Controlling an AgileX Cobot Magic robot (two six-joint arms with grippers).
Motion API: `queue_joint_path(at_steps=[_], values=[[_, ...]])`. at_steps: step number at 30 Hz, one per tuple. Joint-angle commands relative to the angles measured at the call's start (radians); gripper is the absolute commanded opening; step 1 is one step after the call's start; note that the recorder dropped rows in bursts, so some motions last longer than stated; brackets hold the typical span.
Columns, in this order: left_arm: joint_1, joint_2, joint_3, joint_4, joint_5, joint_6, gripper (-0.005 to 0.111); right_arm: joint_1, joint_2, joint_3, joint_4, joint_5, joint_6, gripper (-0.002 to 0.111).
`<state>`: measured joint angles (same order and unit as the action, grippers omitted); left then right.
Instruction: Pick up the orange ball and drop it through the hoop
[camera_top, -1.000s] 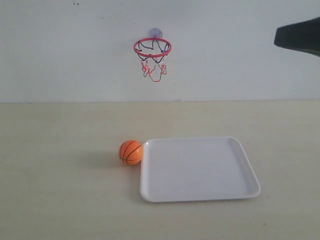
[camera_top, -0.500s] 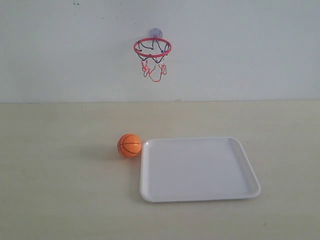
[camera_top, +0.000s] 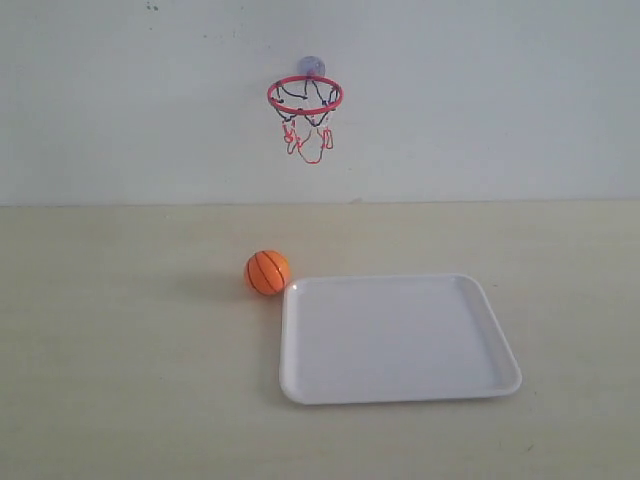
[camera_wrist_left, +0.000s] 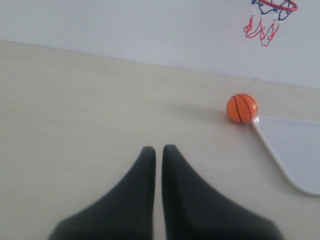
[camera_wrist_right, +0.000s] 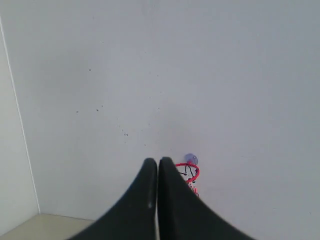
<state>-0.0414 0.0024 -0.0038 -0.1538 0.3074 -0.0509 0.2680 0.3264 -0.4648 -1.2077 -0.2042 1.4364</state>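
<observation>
The orange ball (camera_top: 267, 272) lies on the table against the far left corner of the white tray (camera_top: 395, 340); the left wrist view shows the ball (camera_wrist_left: 242, 108) beside that tray corner. On the wall above hangs the hoop (camera_top: 305, 97), red ring with a dangling net and a suction cup. My left gripper (camera_wrist_left: 156, 150) is shut and empty, low over the bare table, well short of the ball. The right gripper (camera_wrist_right: 158, 162) is shut and empty, raised high facing the wall, with the hoop (camera_wrist_right: 191, 173) partly hidden behind one finger. Neither gripper shows in the exterior view.
The white tray is empty and takes up the table's middle right. A pale wall rises at the back of the table (camera_top: 120, 350), and a corner with a side wall (camera_wrist_right: 12, 165) appears in the right wrist view.
The ball has rolled along the tray's left edge toward the wall, ending at its far corner. The dark right arm tip seen at the upper right a second ago has left the exterior view.
</observation>
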Motion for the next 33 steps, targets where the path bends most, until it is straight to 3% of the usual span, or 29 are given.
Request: queue_joint_path(at_steps=[1, 3, 12, 19, 25, 29, 33], values=[[-0.002, -0.002, 0.004, -0.006, -0.001, 0.005, 0.004, 0.001, -0.002, 0.073, 0.965, 0.014, -0.856, 0.000], [-0.002, -0.002, 0.004, -0.006, -0.001, 0.005, 0.004, 0.001, -0.004, 0.089, 1.154, 0.059, -1.093, 0.000], [-0.002, -0.002, 0.004, -0.006, -0.001, 0.005, 0.004, 0.001, -0.097, 0.124, 1.243, 0.403, -1.446, 0.000], [-0.002, -0.002, 0.004, -0.006, -0.001, 0.005, 0.004, 0.001, -0.321, 0.313, 1.248, 0.471, -1.436, 0.000], [-0.002, -0.002, 0.004, -0.006, -0.005, 0.008, 0.004, 0.001, -0.326, 0.463, 1.248, 0.440, -1.410, 0.000], [-0.002, -0.002, 0.004, -0.006, -0.005, 0.008, 0.004, -0.002, -0.326, 0.465, 1.248, 0.502, -1.410, 0.000], [-0.002, -0.002, 0.004, -0.006, -0.005, 0.008, 0.004, -0.080, -0.326, 0.465, 1.248, 0.542, -1.417, 0.000]])
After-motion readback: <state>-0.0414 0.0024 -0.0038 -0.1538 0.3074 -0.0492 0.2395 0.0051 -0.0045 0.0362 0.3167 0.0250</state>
